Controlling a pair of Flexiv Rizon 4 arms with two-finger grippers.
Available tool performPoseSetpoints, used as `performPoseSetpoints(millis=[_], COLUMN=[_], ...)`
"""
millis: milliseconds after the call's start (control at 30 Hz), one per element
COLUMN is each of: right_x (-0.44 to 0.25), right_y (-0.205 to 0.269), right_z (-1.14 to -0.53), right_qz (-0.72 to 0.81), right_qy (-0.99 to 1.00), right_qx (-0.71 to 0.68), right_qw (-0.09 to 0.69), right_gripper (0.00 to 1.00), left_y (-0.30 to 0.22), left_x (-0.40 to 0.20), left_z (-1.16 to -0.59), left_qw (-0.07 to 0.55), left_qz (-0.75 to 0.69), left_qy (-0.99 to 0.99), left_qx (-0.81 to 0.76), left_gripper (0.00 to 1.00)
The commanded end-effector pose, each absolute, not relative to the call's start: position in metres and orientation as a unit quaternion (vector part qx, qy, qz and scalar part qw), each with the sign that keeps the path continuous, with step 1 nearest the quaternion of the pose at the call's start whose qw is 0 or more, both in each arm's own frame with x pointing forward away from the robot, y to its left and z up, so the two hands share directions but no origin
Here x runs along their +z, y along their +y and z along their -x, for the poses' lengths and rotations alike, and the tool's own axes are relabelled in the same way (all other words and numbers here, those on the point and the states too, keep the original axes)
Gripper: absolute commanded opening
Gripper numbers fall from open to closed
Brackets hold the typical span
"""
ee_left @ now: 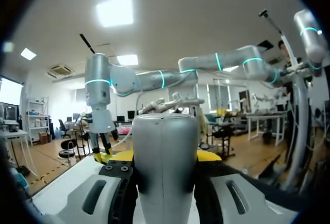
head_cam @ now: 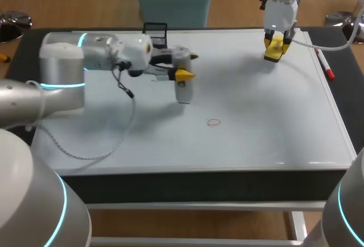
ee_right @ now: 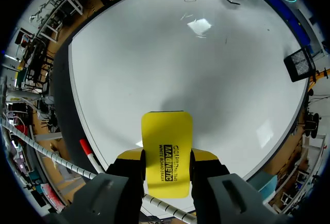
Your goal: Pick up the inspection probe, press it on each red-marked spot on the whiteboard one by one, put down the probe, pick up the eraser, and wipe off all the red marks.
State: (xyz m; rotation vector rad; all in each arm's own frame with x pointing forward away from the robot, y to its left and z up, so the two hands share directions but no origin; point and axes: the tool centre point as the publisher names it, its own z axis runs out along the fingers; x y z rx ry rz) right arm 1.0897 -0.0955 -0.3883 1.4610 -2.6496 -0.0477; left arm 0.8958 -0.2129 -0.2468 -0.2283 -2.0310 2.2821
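A silvery cylindrical probe (head_cam: pixel 183 90) stands upright over the whiteboard (head_cam: pixel 256 99), with my left gripper (head_cam: pixel 183 68) shut on its upper part. In the left wrist view the probe (ee_left: pixel 165 136) fills the gap between the fingers of that gripper (ee_left: pixel 164 158). My right gripper (head_cam: pixel 274 46) hangs over the board's far right part, shut on a yellow eraser (head_cam: pixel 274 50). The eraser (ee_right: pixel 166 136) sits flat between the two pads of the right gripper (ee_right: pixel 166 158). One small red ring mark (head_cam: pixel 214 122) lies on the board, in front of and to the right of the probe; the same mark (ee_right: pixel 190 0) shows far ahead of the eraser.
A red marker pen (head_cam: pixel 325 65) lies along the board's right edge, beside the right gripper. A black mesh holder (head_cam: pixel 155 29) stands at the back edge behind the left gripper. A cable (head_cam: pixel 131 116) droops from the left wrist over the board's left half.
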Motion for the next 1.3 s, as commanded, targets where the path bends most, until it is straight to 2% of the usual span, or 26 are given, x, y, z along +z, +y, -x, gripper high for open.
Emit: performPoseSetpoints(millis=[33, 400, 633, 1300], right_x=[-0.387, -0.387, -0.387, -0.387], right_y=[-0.096, -0.096, -0.096, -0.096], right_z=[-1.091, -1.091, -1.091, -1.091], right_qz=[-0.483, -0.483, -0.483, -0.483], right_qy=[-0.873, -0.873, -0.873, -0.873], right_qx=[-0.015, -0.015, -0.015, -0.015], right_qw=[0.06, 0.06, 0.06, 0.06], right_gripper=[0.0, 0.0, 0.0, 0.0], left_y=[-0.167, -0.085, -0.05, 0.002], left_x=[-0.236, -0.23, -0.235, -0.241], left_z=[-0.899, -0.938, -0.963, -1.003], left_qw=[0.009, -0.048, -0.056, -0.081], left_qz=[0.048, -0.007, -0.013, -0.021], left_qy=[-0.67, -0.686, -0.703, -0.694], left_qx=[0.741, 0.726, 0.709, 0.715], left_gripper=[0.0, 0.0, 0.0, 0.0])
